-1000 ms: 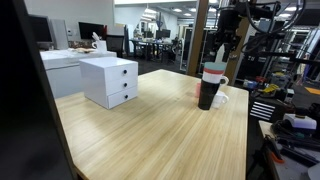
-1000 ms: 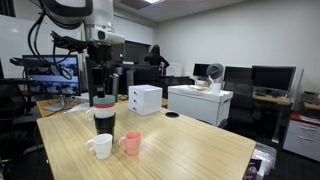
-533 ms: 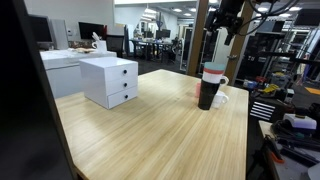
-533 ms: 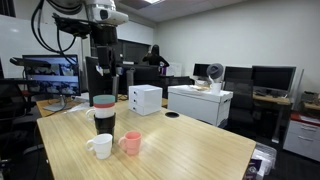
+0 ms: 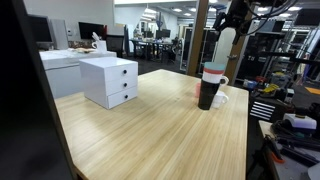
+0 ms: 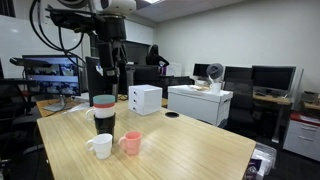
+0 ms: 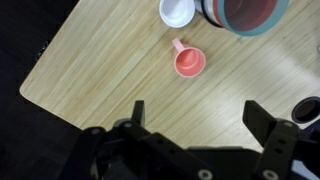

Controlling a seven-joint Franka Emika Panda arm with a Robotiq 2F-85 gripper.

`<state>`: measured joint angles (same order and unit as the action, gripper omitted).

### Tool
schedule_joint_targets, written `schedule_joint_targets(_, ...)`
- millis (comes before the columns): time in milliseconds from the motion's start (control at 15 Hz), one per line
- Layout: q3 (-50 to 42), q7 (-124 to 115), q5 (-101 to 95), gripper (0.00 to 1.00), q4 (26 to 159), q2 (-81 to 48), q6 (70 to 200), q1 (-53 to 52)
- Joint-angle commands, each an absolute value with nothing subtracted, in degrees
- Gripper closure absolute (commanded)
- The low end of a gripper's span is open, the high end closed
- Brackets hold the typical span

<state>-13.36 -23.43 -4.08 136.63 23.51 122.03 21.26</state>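
Arm [image 6: 108, 22] high over the bench, jaws wide and empty.

On the wooden bench [image 5: 150, 125] the white drawer unit [image 5: 109, 81] stands well apart from three vessels grouped near one edge: a dark stack of cups [image 6: 104, 115], the white mug [image 7: 177, 11] just beside it, and the pink mug [image 7: 188, 62] near that. The wrist view looks down from well above the pink mug. Nothing is lifted or touched; by my judgement no grasp has been made yet.
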Motion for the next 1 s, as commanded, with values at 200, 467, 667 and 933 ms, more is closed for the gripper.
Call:
schedule_joint_targets(200,-14.85,-22.89,-4.07,0.0,138.06,18.82,127.38,22.21)
schedule_joint_targets(467,-14.92,-22.66,-4.2,0.0,138.72,16.66,129.53,21.86)
schedule_joint_targets(667,-15.0,-22.5,-4.28,0.0,139.3,15.46,130.16,21.72)
schedule_joint_targets(933,-15.22,-22.3,-4.16,0.0,140.33,14.06,130.68,21.63)
